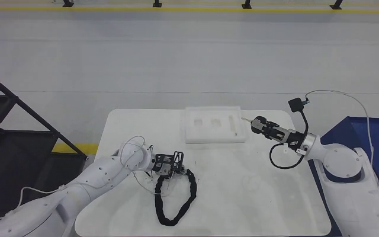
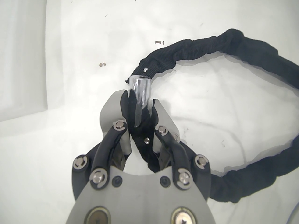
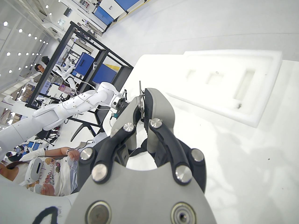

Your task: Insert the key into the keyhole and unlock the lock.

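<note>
A chain lock in a black fabric sleeve (image 1: 176, 204) lies looped on the white table (image 1: 254, 195) at the front left. My left gripper (image 2: 139, 100) is closing on the lock's silver metal end (image 2: 140, 89), which sticks out beyond the fingertips; the sleeve (image 2: 245, 47) curves away from it. In the top view that gripper (image 1: 177, 161) sits at the loop's upper end. My right gripper (image 3: 141, 99) is shut on a small silver key (image 3: 140, 94), its blade pointing outward. It hovers at the right edge of the foam tray, key tip (image 1: 243, 120) over the tray.
A white foam tray (image 1: 195, 135) with several shallow recesses lies at the table's back centre. A black frame rack (image 1: 23, 127) stands off the left side. The table between the two grippers is bare.
</note>
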